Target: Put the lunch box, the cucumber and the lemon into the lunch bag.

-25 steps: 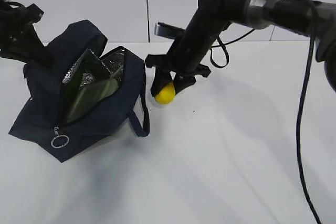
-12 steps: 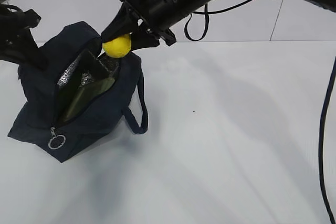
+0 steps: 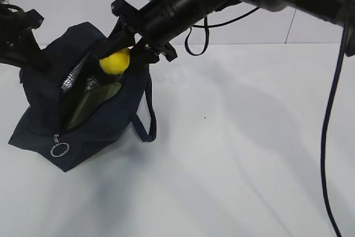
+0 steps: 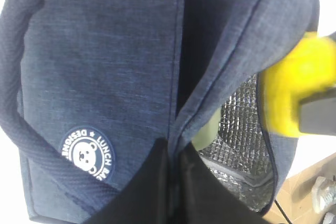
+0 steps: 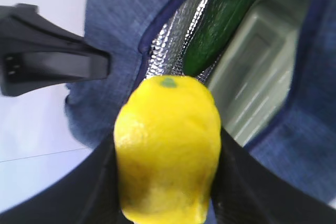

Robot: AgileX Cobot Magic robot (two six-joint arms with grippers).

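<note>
While the dark navy fabric lunch bag [image 3: 83, 109] sits unzipped on the white table [image 3: 238, 154], status per item:

Right gripper [image 3: 121, 54]: black fingers clamped on the small bright yellow oval lemon [image 3: 115, 61], one on each side of it; it reaches across to the left half of the exterior view.
Lemon position: in the air over the bag's open mouth, at the rim on the far side; not resting on anything inside. Right wrist view has it [image 5: 168, 148] filling the gap between the fingers, green stem spot facing the bag.
Left gripper [image 4: 173, 182]: fingers pinched closed on the bag's fabric edge by the zipper opening, holding that side up. In the exterior view the arm [image 3: 19, 34] is at the bag's far left corner.
Long dark green cucumber [image 5: 223, 17]: already inside the bag, lying against the silver foil lining [image 5: 168, 40].
Square lunch box with pale sage-green lid [image 5: 257, 72]: also inside, beside the cucumber, tilted.
Bag details: metal ring zipper pull [image 3: 59, 150] at the near end; padded loop handle [image 3: 145, 120] hanging down the right side; round white bear logo [image 4: 85, 153] on the outer panel.
</note>
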